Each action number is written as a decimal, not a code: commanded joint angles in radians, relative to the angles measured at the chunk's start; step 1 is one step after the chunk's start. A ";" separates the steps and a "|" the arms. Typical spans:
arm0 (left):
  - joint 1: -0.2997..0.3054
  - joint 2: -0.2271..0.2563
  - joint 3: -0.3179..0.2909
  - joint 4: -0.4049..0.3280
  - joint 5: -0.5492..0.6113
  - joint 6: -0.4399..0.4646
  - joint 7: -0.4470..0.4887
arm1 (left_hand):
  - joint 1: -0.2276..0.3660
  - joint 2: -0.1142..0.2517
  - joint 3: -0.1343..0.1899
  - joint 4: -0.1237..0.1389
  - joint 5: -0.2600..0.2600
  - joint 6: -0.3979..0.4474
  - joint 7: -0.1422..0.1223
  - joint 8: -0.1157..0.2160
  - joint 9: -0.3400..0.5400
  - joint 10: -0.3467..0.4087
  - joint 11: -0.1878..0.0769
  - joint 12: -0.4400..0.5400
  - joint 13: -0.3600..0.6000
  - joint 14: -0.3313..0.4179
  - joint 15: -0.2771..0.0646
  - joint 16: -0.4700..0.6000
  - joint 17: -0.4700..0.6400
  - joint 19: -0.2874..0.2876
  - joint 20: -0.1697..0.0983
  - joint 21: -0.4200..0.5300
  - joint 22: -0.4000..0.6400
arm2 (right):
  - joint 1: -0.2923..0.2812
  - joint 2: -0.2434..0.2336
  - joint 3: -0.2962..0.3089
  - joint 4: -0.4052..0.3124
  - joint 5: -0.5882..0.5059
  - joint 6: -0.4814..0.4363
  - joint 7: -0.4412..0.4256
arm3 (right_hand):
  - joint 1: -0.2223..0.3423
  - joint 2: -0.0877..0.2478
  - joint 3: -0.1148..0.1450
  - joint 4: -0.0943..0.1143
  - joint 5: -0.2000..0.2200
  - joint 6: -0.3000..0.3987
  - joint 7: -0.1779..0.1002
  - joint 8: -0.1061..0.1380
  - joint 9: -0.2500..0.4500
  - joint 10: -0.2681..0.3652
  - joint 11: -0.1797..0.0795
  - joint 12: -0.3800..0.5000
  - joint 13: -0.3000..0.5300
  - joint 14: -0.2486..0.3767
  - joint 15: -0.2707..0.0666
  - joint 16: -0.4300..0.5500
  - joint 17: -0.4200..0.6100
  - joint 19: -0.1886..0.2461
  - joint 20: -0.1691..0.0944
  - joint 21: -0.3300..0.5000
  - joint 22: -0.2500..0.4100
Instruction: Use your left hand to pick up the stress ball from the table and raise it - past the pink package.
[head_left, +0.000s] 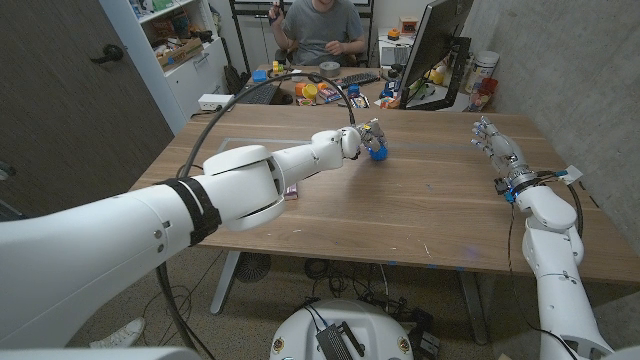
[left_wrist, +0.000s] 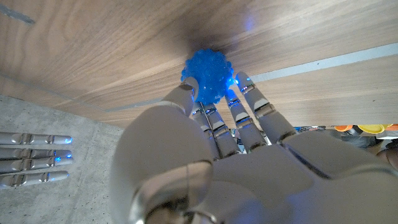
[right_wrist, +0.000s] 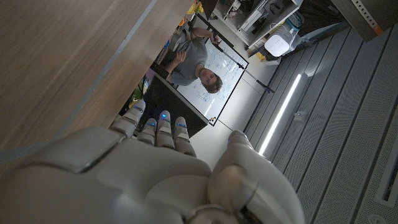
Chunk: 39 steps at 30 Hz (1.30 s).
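Note:
The blue knobbly stress ball (head_left: 379, 153) (left_wrist: 208, 73) is at the middle of the wooden table (head_left: 430, 215), toward its far side. My left hand (head_left: 362, 138) (left_wrist: 205, 143) grips it, thumb on one side and fingers on the other. Whether the ball still touches the wood I cannot tell. A sliver of the pink package (head_left: 292, 192) peeks out from under my left forearm, nearer to me than the ball. My right hand (head_left: 497, 145) (right_wrist: 155, 168) stands at the table's right side, fingers apart and pointing level toward the far side, holding nothing. Its fingers (left_wrist: 31, 158) also show in the left wrist view.
A person (head_left: 320, 25) sits behind the table's far edge at a cluttered desk with a keyboard (head_left: 360, 78) and a monitor (head_left: 440, 45). A black cable (head_left: 215, 125) arches over my left arm. Bare wood lies between the two hands.

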 joint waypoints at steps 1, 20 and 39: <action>0.010 0.001 0.001 0.009 0.055 0.005 -0.004 | 0.042 0.009 -0.039 0.004 0.004 0.028 0.017 0.005 0.000 0.023 -0.009 -0.011 0.016 0.212 -0.186 0.209 0.267 -0.012 -0.102 0.074 0.047 | 0.000 0.015 0.018 -0.012 0.023 -0.015 0.016 | 0.011 -0.004 0.010 -0.001 -0.002 0.005 0.046 -0.004 0.002 0.001 0.002 0.003 0.005 0.005 0.002 0.003 0.003 0.007 0.000 0.002 0.005; -0.025 0.001 0.187 0.014 -0.089 0.005 0.144 | 0.067 -0.021 -0.049 0.006 0.005 0.219 0.024 0.214 0.195 0.276 0.000 0.198 0.178 0.266 -0.184 0.216 0.302 0.049 -0.087 0.086 -0.003 | 0.001 0.023 0.019 -0.022 0.031 -0.006 0.043 | 0.008 -0.007 0.009 0.000 -0.003 -0.007 0.045 -0.010 0.002 -0.009 0.003 -0.001 0.004 -0.004 0.001 -0.001 0.003 0.006 -0.003 0.000 0.005; -0.098 -0.004 0.052 0.017 -0.036 -0.003 -0.036 | 0.067 -0.028 -0.048 0.009 0.008 0.220 0.030 0.260 0.260 0.276 0.004 0.234 0.224 0.275 -0.183 0.204 0.305 0.047 -0.079 0.086 -0.009 | -0.011 0.026 -0.018 -0.050 0.027 -0.009 0.060 | 0.002 -0.010 0.006 0.002 -0.005 -0.010 0.044 -0.012 0.001 -0.016 0.004 -0.004 0.004 -0.011 0.001 -0.001 0.003 -0.001 -0.001 -0.004 0.005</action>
